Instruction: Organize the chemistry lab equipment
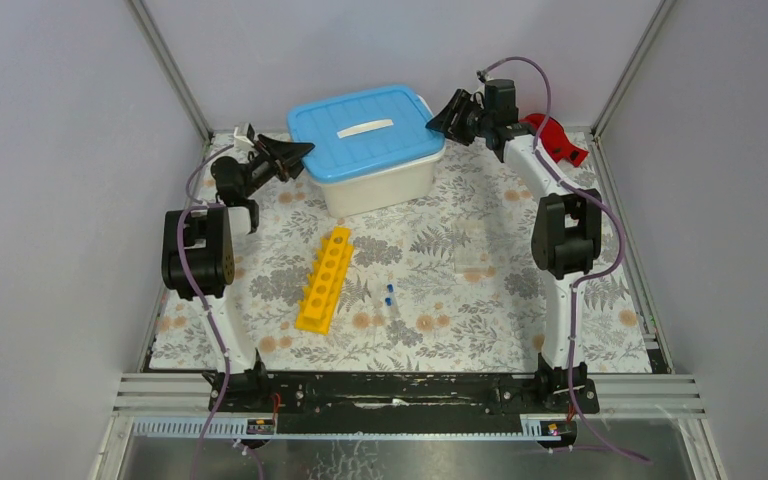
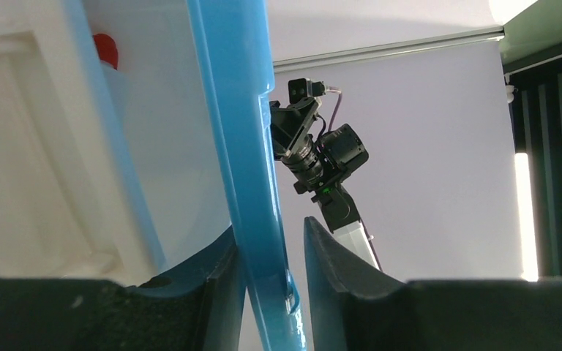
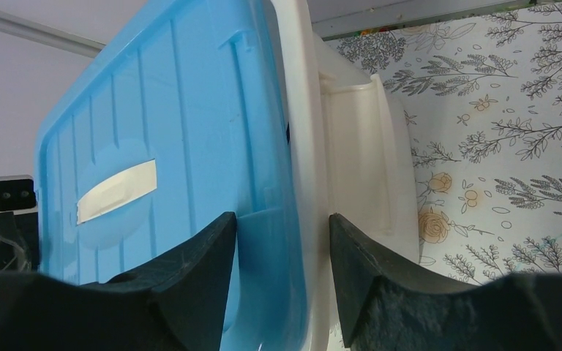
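From above, a white tub (image 1: pixel 380 185) with a blue lid (image 1: pixel 360 130) sits at the back of the floral counter (image 1: pixel 460 310). The left pincer (image 1: pixel 300 152) is at the lid's left edge and the right pincer (image 1: pixel 440 118) at its right edge. A yellow test-tube rack (image 1: pixel 325 278) lies mid-counter, angled. Two tiny blue-capped tubes (image 1: pixel 389 293) lie just to its right, apart from it. A red cloth (image 1: pixel 557 138) is in the far right corner.

In the left wrist view, the left pincer (image 2: pixel 271 234) straddles the blue lid's (image 2: pixel 241 146) rim. It is released, with a sliver of gap at one finger (image 2: pixel 336 278).

In the right wrist view, the right pincer (image 3: pixel 280 219) brackets the lid (image 3: pixel 168 146) edge and the tub (image 3: pixel 358 161) wall. Whether it is clenched on them, I cannot tell.
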You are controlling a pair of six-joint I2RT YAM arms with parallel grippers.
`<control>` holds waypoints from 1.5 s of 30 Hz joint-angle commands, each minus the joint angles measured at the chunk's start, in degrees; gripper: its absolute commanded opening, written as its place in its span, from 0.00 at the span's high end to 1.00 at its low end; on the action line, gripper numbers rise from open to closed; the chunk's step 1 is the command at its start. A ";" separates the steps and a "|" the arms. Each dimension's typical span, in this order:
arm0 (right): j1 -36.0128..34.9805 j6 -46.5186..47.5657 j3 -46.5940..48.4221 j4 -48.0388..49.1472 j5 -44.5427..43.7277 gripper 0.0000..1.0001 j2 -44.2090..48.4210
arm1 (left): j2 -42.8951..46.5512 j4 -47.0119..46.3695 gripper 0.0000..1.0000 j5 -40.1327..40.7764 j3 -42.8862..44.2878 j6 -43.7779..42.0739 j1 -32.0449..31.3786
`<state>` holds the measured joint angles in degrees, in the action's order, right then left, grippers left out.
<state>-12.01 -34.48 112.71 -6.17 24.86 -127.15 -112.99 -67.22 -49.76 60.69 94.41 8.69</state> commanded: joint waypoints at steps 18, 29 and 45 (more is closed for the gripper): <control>-1.78 1.80 0.70 -0.22 -1.70 0.46 0.53 | 7.33 34.96 0.53 3.28 5.29 -23.88 1.80; -3.56 8.39 3.64 -7.62 -9.07 0.49 0.79 | 6.77 45.74 0.51 5.36 9.52 -30.01 1.73; -4.07 10.99 1.01 -10.36 -15.32 0.50 4.13 | 5.95 57.46 0.49 8.17 14.60 -37.64 1.67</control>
<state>-15.14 -28.82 115.00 -11.51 13.96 -126.48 -107.09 -15.55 -44.12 74.46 61.01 9.89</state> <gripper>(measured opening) 0.512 0.493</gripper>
